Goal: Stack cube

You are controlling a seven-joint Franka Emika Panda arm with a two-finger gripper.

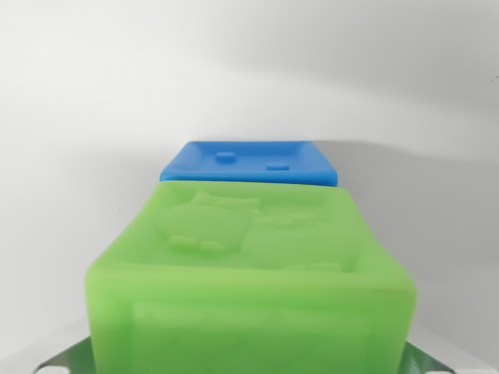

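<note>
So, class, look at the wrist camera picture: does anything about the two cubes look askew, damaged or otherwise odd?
Nothing stands out. The green cube fills the foreground, its embossed top face whole. The blue cube lies beyond it, partly hidden, level and squarely lined up, with no visible damage. The white surface shows no spill. Whether the jaws are open or shut cannot be told.

wrist view: mounted on arm | faces forward and slightly down across white counter [70, 156] | very near translucent green moulded cube [249, 288], filling lower frame | flat-looking blue plastic cube [249, 162] just behind | single view, no overlap
</note>
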